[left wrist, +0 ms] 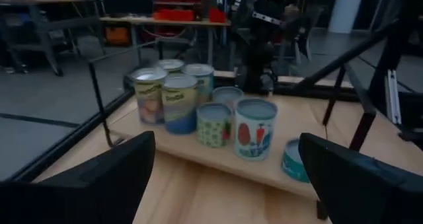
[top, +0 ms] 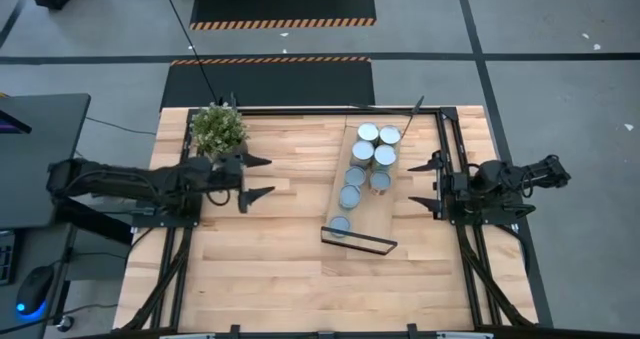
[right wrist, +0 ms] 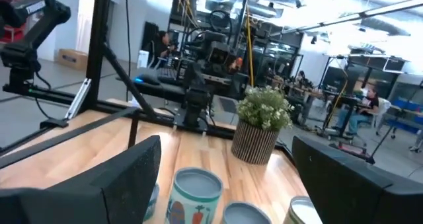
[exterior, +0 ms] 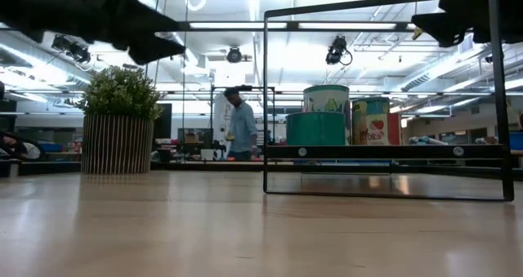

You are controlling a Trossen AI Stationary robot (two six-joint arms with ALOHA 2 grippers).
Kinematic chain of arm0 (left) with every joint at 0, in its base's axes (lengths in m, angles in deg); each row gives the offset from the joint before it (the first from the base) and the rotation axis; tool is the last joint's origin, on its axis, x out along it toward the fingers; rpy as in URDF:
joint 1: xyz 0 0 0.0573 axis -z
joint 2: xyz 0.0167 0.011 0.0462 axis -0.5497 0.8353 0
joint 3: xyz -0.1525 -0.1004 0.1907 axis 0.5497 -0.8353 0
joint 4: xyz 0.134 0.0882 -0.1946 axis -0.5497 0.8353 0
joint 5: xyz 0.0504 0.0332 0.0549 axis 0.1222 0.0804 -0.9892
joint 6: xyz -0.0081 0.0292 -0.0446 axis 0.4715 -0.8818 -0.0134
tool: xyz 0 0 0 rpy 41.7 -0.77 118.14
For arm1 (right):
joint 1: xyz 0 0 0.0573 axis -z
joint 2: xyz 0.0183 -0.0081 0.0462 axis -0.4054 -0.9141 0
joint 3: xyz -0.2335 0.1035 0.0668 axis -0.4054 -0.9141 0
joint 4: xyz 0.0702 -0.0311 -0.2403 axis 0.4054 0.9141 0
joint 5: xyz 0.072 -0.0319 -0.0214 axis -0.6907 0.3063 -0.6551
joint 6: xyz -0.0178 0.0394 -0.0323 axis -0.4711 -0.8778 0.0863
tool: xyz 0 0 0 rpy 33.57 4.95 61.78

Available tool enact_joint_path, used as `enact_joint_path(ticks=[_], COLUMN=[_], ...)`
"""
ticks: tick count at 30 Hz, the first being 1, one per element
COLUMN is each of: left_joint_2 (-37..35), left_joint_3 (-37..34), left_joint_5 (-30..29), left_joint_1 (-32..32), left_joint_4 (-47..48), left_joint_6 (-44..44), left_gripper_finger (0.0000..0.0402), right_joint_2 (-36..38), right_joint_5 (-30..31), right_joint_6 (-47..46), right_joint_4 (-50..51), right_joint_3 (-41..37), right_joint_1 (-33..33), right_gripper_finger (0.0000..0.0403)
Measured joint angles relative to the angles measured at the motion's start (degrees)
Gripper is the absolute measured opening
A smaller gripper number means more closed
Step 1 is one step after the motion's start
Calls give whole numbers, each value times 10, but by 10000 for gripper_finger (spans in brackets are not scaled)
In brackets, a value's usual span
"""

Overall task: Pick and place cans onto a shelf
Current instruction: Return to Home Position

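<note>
The shelf (top: 366,215), a light-wood plank with black rails at its ends, lies slanted on the tabletop right of centre. Several cans (top: 362,152) with shiny round tops stand upright on it, bunched toward its far end, and one (top: 340,225) stands near its near end. They also show in the left wrist view (left wrist: 254,128) and the low view (exterior: 325,113). My left gripper (top: 262,177) hangs open and empty left of the shelf. My right gripper (top: 426,184) hangs open and empty right of it, above the cans' height (right wrist: 195,194).
A potted plant (top: 218,129) stands at the table's far left, just behind my left gripper. The black frame rails (top: 455,149) run along the table's edges. Bare wood lies toward the table's near edge (top: 300,279). A person stands in the room far behind (exterior: 241,126).
</note>
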Motion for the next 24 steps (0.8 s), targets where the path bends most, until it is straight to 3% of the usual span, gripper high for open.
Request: enact_joint_path(ticks=[10,16,24], left_joint_2=[-159,-258,-373], left_joint_3=[-114,-154,-167], left_joint_5=[-20,-18,-3], left_joint_1=[2,2,2], left_joint_4=[-37,-8,101], left_joint_6=[4,5,-3], left_gripper_finger=[378,378,378], right_joint_2=[0,-2,-2], right_joint_5=[-34,61,65], right_joint_6=[-81,-106,-105], right_joint_4=[-7,-39,-43], right_joint_3=[-18,-17,-17], right_joint_1=[5,6,6], right_gripper_finger=[348,348,348])
